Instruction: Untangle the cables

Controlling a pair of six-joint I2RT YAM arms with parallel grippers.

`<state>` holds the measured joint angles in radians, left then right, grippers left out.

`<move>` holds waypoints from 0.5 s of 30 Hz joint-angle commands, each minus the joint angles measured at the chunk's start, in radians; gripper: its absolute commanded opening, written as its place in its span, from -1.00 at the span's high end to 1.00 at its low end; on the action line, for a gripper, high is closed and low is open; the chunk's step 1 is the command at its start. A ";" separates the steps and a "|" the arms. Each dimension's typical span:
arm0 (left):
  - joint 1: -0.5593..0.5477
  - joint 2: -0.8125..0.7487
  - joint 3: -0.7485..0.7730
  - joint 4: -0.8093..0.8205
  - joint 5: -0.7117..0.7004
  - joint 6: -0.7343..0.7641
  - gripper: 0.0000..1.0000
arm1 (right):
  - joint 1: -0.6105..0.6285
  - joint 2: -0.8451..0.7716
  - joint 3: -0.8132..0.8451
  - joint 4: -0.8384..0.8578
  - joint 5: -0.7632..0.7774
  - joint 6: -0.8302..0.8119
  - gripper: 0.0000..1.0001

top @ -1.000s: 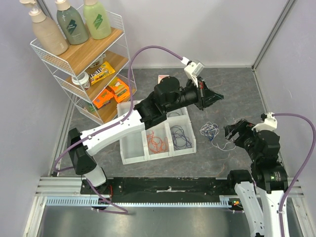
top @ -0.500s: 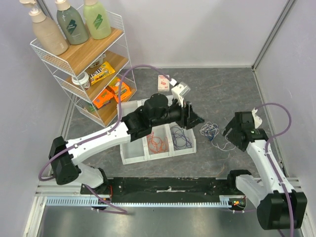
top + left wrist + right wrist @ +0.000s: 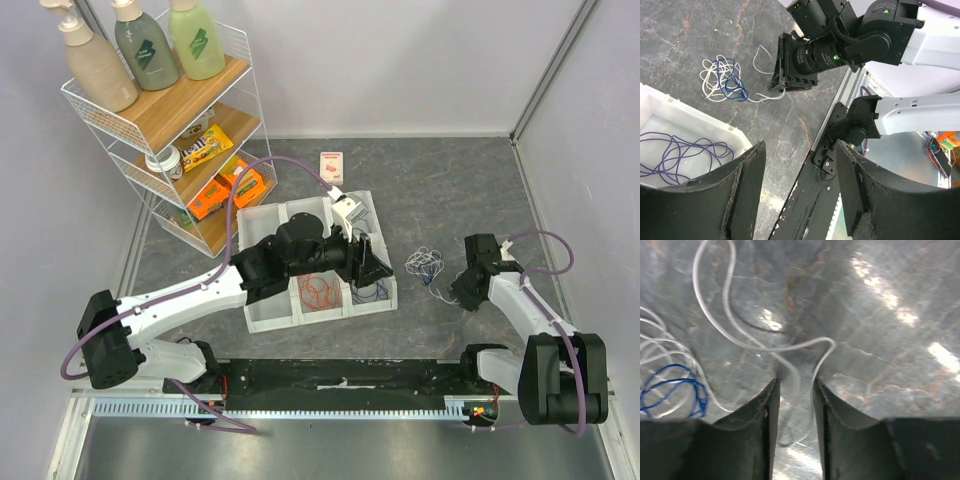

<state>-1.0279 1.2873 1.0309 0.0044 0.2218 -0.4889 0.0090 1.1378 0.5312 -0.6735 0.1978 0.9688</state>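
A tangle of white and blue cables [image 3: 425,263] [image 3: 722,80] lies on the grey table right of the white bin [image 3: 262,312]. An orange cable [image 3: 318,290] sits in the bin's middle compartment. A purple one [image 3: 680,152] lies in its right compartment. My left gripper [image 3: 375,272] [image 3: 800,145] hovers over that right compartment, open and empty. My right gripper [image 3: 462,292] [image 3: 795,382] is down at the table on the tangle's loose white tail [image 3: 790,347]. Its jaws stand narrowly apart, a loop of that white cable passing between them.
A wire shelf [image 3: 180,130] with bottles and snack packs stands at the back left. A small card [image 3: 331,165] lies behind the bin. The black base rail [image 3: 340,375] runs along the near edge, and walls close in on the left, back and right.
My left arm swung back from the far table and down over the bin, and its jaws opened. My right gripper dropped to the white cable tail and its jaws narrowed.
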 commanded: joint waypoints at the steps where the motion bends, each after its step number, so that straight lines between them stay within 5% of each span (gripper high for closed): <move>1: 0.003 -0.043 -0.025 0.045 0.033 -0.023 -0.28 | -0.001 -0.027 -0.017 0.144 -0.041 0.022 0.46; 4: 0.002 -0.055 -0.035 0.042 0.027 -0.025 -0.28 | -0.003 -0.113 0.027 0.131 -0.035 -0.019 1.00; 15: 0.002 -0.069 -0.045 0.032 0.024 -0.051 -0.28 | -0.003 -0.477 0.540 0.048 -0.073 -0.344 1.00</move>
<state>-1.0279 1.2449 0.9916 0.0078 0.2310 -0.5049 0.0090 0.7116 0.8845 -0.6422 0.1577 0.7666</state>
